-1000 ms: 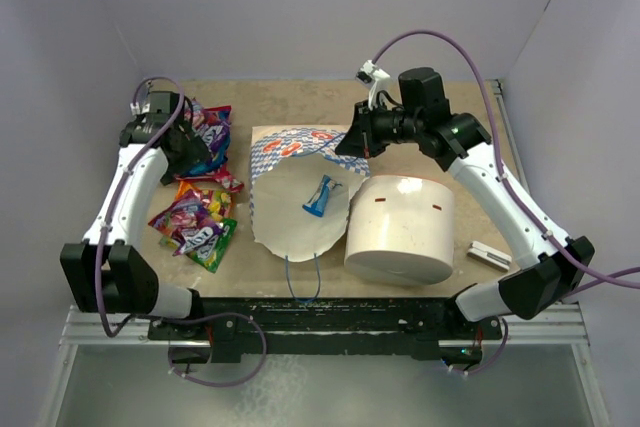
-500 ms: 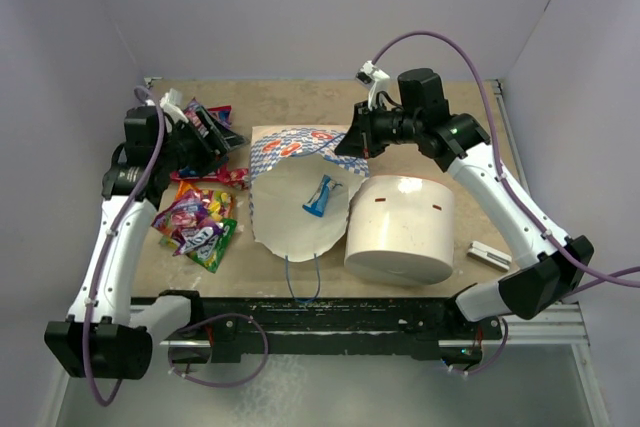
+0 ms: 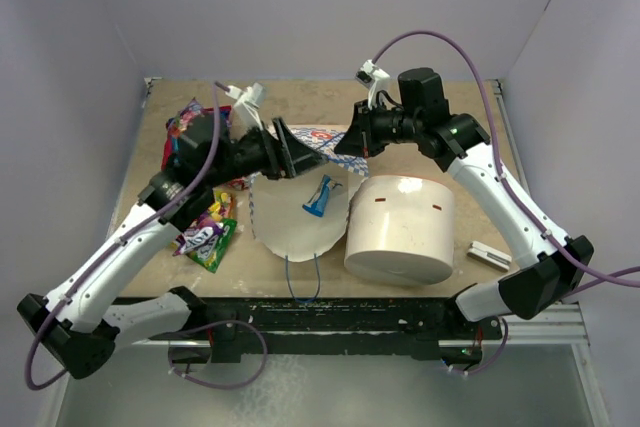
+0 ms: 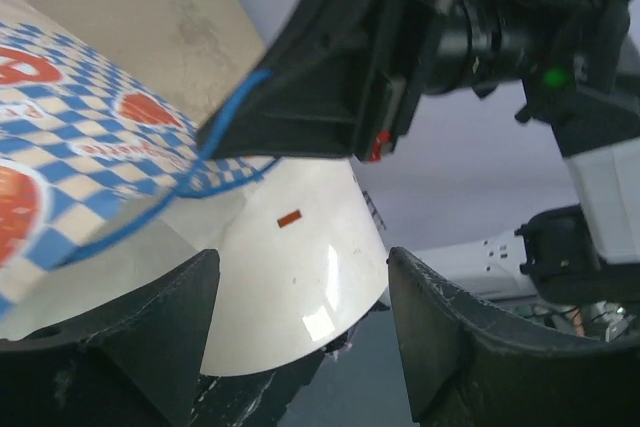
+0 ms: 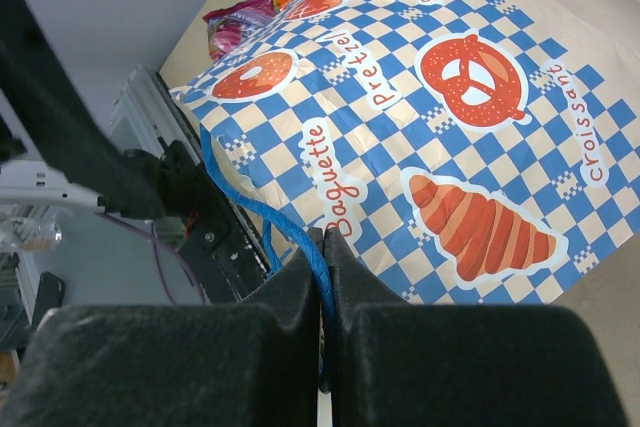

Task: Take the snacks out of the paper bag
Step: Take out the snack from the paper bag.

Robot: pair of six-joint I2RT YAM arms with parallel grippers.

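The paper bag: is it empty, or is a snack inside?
Not empty: a blue packet lies on the white inside of the paper bag.

Left arm extended rightward, black left gripper (image 3: pixel 288 150) spread wide. Right arm bent, black right gripper (image 3: pixel 347 142) pinching blue cord handle (image 5: pixel 240 194).

Snacks (image 3: pixel 205 232) lie left of the paper bag (image 3: pixel 293 222), one more inside it.

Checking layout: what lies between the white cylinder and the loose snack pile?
The paper bag, a blue packet inside, lies between snack pile and white cylinder; the top view shows it.
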